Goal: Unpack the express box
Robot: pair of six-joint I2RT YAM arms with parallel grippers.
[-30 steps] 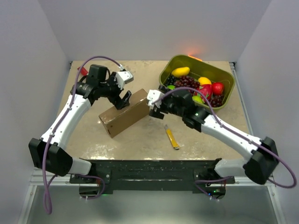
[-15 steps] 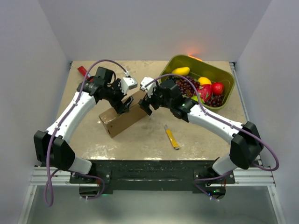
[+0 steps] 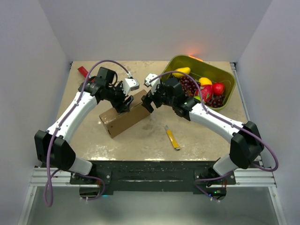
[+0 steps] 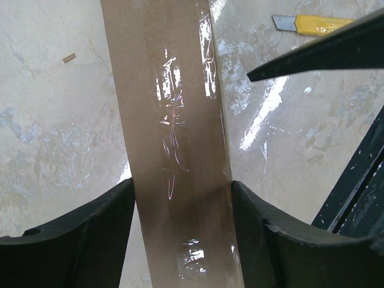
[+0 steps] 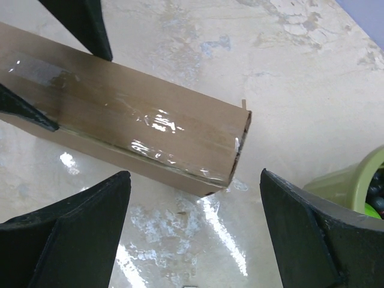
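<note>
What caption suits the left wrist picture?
Left tool clamps the flat brown cardboard box; a yellow utility knife lies beyond.

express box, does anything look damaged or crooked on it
Nothing damaged. The express box lies skewed diagonally on the table, taped shut; the clear tape is wrinkled near the end by the open right hand. The left hand clamps its sides.

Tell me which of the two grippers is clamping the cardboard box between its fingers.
The left gripper: its fingers press against both long sides of the express box. The right gripper is wide open, its fingers clear of the box.
</note>
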